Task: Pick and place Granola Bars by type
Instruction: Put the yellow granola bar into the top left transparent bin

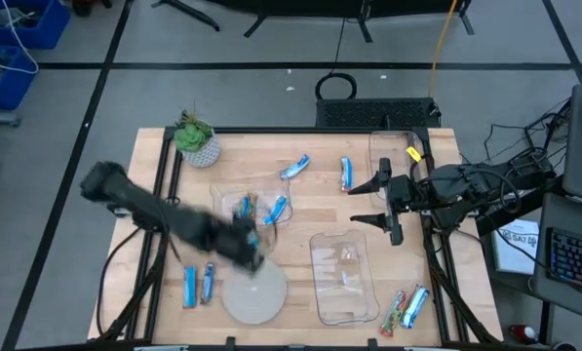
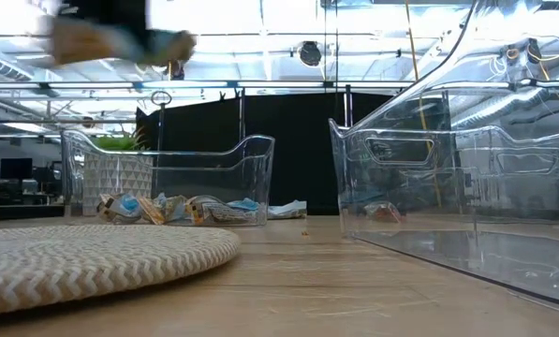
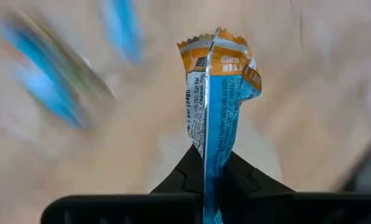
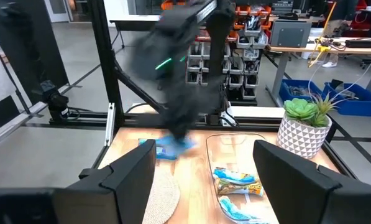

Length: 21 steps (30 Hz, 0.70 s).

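Observation:
My left gripper [image 1: 250, 246] is shut on a blue and orange granola bar [image 3: 217, 81]. It hovers blurred above the table, between the small clear bin [image 1: 256, 210] and the round woven plate [image 1: 254, 295]. That bin holds several bars [image 4: 236, 177]. Loose blue bars lie flat on the table at the far side [image 1: 295, 168] [image 1: 346, 174] and near the left edge [image 1: 190, 286]. Multicoloured bars [image 1: 395, 310] lie at the near right. My right gripper [image 4: 204, 174] waits open at the table's right, touching nothing. My left gripper pinches the bar between its two fingers [image 3: 185, 171], on its lower length [image 3: 213, 155]. The bar runs along the fingers and sticks out past their tips to its crimped orange end [image 3: 219, 46]. It is lifted clear of the table.
A large clear bin [image 1: 344, 278] sits on the near right of the table, seen close in the low view [image 2: 466, 187]. A potted plant [image 1: 198, 138] stands at the far left corner. Bare wood lies between the two bins.

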Available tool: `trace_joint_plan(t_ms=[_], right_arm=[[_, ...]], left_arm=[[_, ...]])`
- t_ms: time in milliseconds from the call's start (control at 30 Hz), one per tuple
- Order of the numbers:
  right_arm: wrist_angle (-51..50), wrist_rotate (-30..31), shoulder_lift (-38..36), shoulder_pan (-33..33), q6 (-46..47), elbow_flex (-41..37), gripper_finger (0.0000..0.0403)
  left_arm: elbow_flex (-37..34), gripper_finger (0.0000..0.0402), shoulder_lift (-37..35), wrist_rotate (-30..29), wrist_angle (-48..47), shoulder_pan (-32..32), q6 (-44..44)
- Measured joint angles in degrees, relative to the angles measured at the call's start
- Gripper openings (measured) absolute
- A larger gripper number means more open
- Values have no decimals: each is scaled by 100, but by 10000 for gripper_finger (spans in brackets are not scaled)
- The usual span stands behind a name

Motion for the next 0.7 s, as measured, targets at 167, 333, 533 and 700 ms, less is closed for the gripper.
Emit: trace_joint_plan(t_ms=[167,333,533,700], right_arm=[[2,50,36,0,8,1,263],[4,175,79,-2,62,0,263],[4,475,73,-2,10,0,263],[5,459,52,0,10,0,263]], left_arm=[[-85,18,-553,-283,-380,1860,1838],[-85,17,-131,356,33,3062,3235],[-85,16,848,829,515,3285,3572],[-90,16,1553,804,605,3231,3253]])
